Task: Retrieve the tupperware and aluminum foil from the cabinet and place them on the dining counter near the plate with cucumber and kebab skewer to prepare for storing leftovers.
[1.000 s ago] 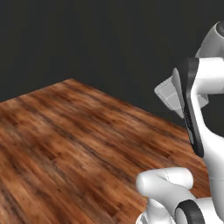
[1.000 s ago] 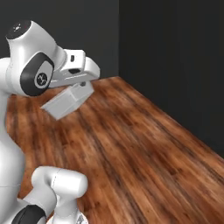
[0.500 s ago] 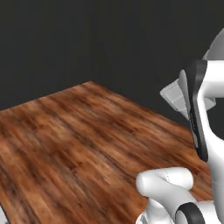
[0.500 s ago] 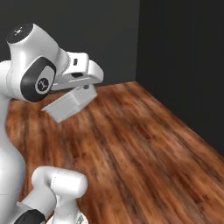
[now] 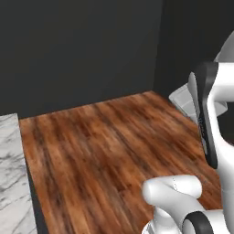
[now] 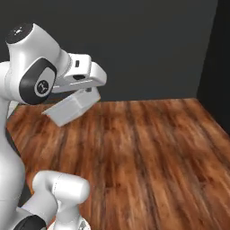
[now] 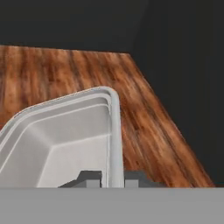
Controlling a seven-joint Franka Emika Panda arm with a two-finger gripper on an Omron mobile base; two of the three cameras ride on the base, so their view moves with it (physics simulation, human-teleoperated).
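From my left base view I look forward and down from behind the arm's left, over the wooden floor (image 5: pixel 100 151) toward the dark wall (image 5: pixel 77 50). My right base view faces the same floor and wall from behind its right. My hand view looks along the gripper (image 7: pixel 113 177), close to the container (image 7: pixel 65 140), with that floor beyond.

Greyish-white opaque tupperware (image 7: pixel 65 140) with pale rim, warm reddish-brown wood-grain floor (image 6: pixel 148 152) streaked with darker planks, near-black matte walls (image 5: pixel 82 50), white grey-veined marble dining counter (image 5: pixel 11 183) at the edge, glossy white arm (image 6: pixel 31 76) with dark joint rings, dark jaws.
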